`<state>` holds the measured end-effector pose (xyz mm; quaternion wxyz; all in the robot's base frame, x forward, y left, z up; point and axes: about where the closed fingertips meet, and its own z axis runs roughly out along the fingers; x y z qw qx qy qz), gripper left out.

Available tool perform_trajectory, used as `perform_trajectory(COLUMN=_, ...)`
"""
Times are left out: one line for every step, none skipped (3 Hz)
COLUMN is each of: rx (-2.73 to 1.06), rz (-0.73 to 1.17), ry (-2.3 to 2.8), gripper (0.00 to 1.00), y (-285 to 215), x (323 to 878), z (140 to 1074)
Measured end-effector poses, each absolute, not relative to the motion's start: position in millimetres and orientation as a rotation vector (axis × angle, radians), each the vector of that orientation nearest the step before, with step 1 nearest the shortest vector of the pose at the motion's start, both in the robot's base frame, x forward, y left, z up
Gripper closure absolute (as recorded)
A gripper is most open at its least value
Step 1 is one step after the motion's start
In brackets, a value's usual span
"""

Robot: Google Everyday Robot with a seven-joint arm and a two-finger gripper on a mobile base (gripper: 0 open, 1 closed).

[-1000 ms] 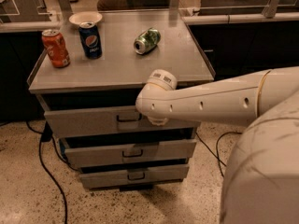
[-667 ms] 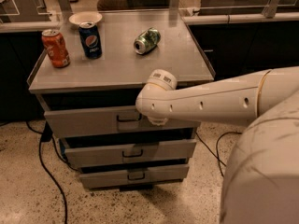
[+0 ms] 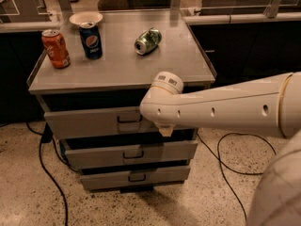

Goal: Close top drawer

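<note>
Sitting at three o'clock of the handle, the gripper, grip state impossible to tell, may push off-centre and jam the top drawer, slightly open under the countertop

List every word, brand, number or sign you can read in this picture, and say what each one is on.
"pepsi": on the blue can, white lettering by its round logo, barely legible.
Too blurred to read: the print on the orange can and on the green can lying on its side.
None: the top drawer, the white arm, and the gripper, mostly hidden behind the arm at the drawer's front.
</note>
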<state>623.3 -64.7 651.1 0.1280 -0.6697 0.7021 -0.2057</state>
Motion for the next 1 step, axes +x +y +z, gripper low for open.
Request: perform_trajectory(rx=-1.948, rz=-0.6, ry=2.042, gripper=0.0, y=-65.4, x=622.7, z=651.8)
